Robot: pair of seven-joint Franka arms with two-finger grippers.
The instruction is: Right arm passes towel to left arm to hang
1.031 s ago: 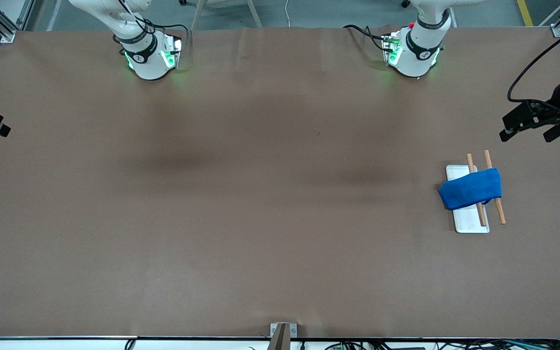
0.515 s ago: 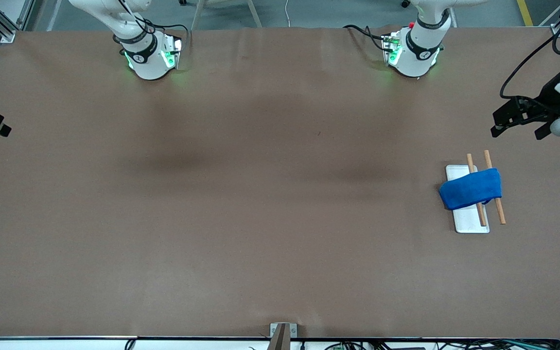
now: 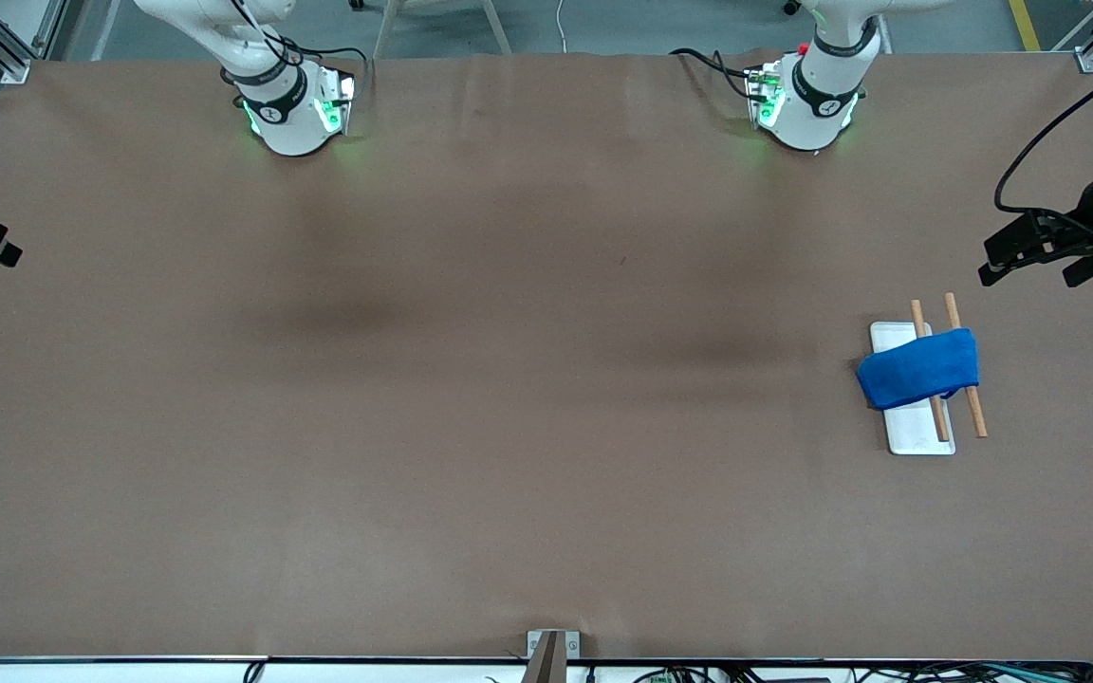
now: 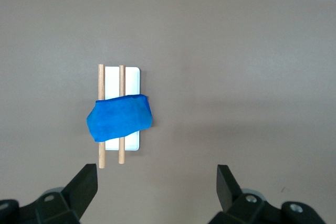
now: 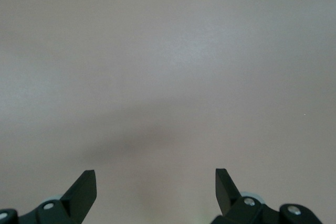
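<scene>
- Towel [image 3: 918, 368]: the bright blue microfibre cloth lies draped across two thin wooden rods [image 3: 965, 365] that rest over a white rectangular tray [image 3: 911, 433], at the left arm's end of the brown table [image 3: 509, 379]. As far as I can judge, the hanging is already done.
- Long axis: the cloth runs crosswise to the rods; the rods themselves run toward and away from the front camera. Both cloth ends sag past the rods, one onto the tray.
- My left gripper [image 4: 157, 187] hangs over bare table just beside the rack, toward the left arm's end and on the side of the arm bases. My black fingers [image 4: 84, 184] stand spread wide and empty, with nothing between them.
- In the left wrist view the towel sits ahead of my fingertips, apart from them, nothing touching.
- My right gripper [image 5: 156, 188] is over plain table with its fingers just as wide and empty; its arm waits well away from the rack, near the right arm's end.
- Nearer arm: the left one by far. If any touch-up of the cloth were wanted, I judge it would fall to my left fingers, coming in along the rods so the jaws straddle the cloth's short width.
</scene>
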